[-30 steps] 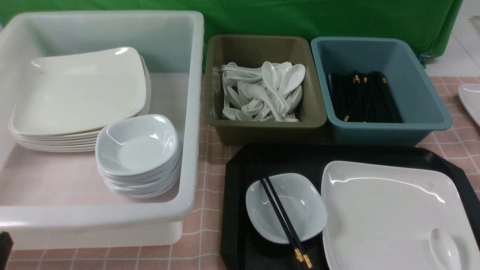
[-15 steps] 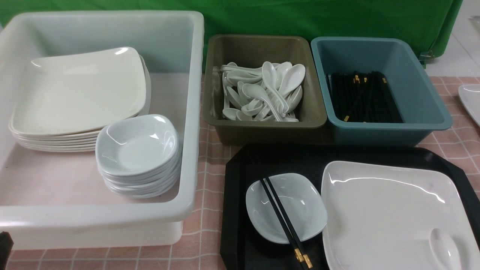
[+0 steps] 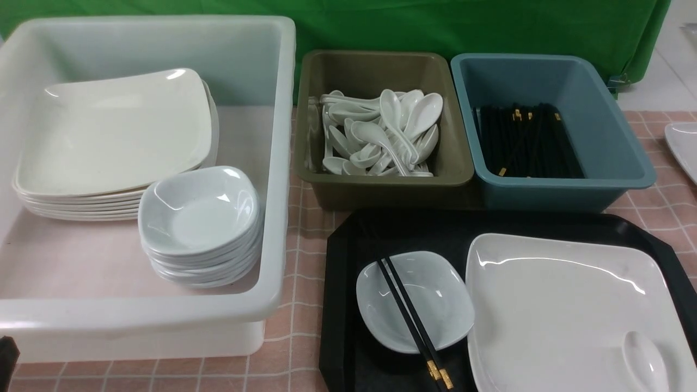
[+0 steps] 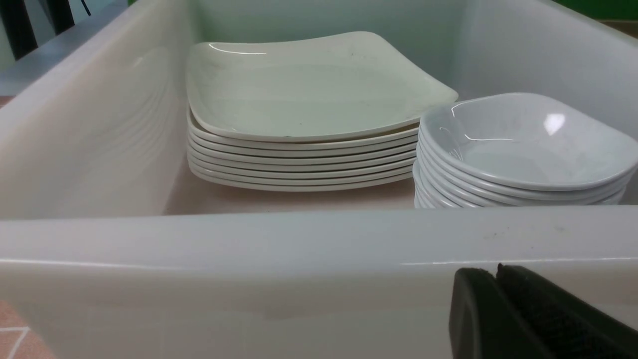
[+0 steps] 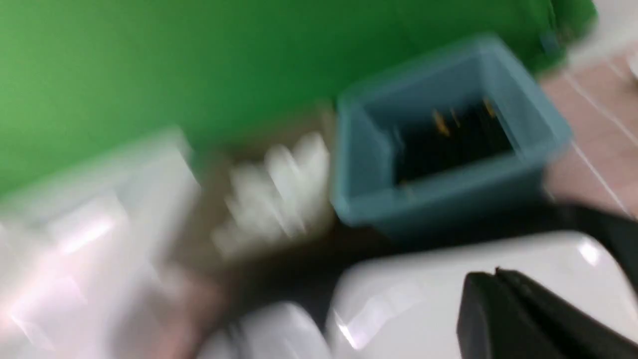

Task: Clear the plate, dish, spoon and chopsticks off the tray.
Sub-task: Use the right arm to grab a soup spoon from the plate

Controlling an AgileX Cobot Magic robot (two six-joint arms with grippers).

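The black tray [image 3: 348,261] lies at the front right of the table. On it stand the large white plate [image 3: 561,310] and, to its left, the small bluish-white dish [image 3: 441,294]. The black chopsticks [image 3: 405,313] lie slanted across the dish. The white spoon [image 3: 645,362] rests in the plate's near right corner. My left gripper [image 4: 497,271] is shut and empty, just outside the white tub's near wall [image 4: 249,259]. In the blurred right wrist view, my right gripper [image 5: 495,275] is shut and empty above the plate [image 5: 423,294]. The front view shows neither gripper clearly.
The big white tub [image 3: 283,163] at the left holds a stack of plates [image 3: 114,130] and a stack of dishes [image 3: 199,212]. Behind the tray stand an olive bin [image 3: 381,179] with several spoons and a teal bin [image 3: 610,136] with several chopsticks. Another white plate [image 3: 686,144] shows at the right edge.
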